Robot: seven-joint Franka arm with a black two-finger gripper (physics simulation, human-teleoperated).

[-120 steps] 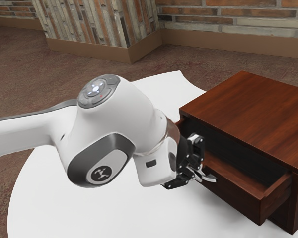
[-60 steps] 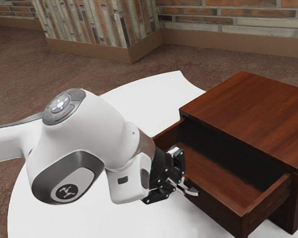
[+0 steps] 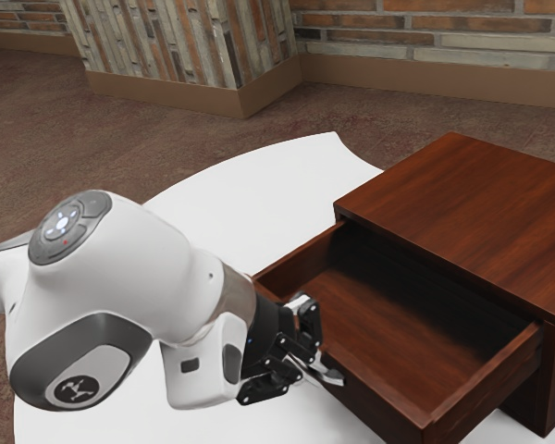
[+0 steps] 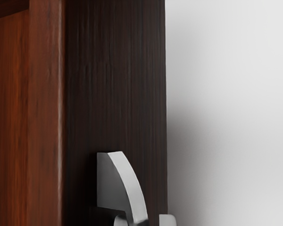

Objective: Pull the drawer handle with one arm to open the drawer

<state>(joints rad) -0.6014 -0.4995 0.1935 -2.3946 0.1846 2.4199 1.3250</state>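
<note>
Item: wooden cabinet [image 3: 472, 203], dark red-brown, standing on a white table [image 3: 250, 194] at the exterior view's right.

Drawer [image 3: 388, 324]: one, drawn well out of the cabinet toward the exterior view's lower left. The interior is open to view, with a bare wooden floor and side walls. The cavity behind it is in shadow.

Drawer handle [image 3: 329, 372]: silver, curved, fixed on the outer face of the drawer front. In the wrist view the drawer handle [image 4: 122, 188] rises as a grey curved tab just under the hand, against the dark-grained front panel [image 4: 115, 94], with the white tabletop beyond the panel's edge.

Arm [image 3: 120, 296]: white with grey joint caps, entering from the exterior view's left and lying low over the table.

Gripper [image 3: 305, 356]: black, two fingers, set at the drawer front. The jaws are closed narrowly on the drawer handle, one finger above it and one below, and its silver end juts out past them.

Surroundings: brown floor [image 3: 120, 120], brick wall [image 3: 425, 28].
</note>
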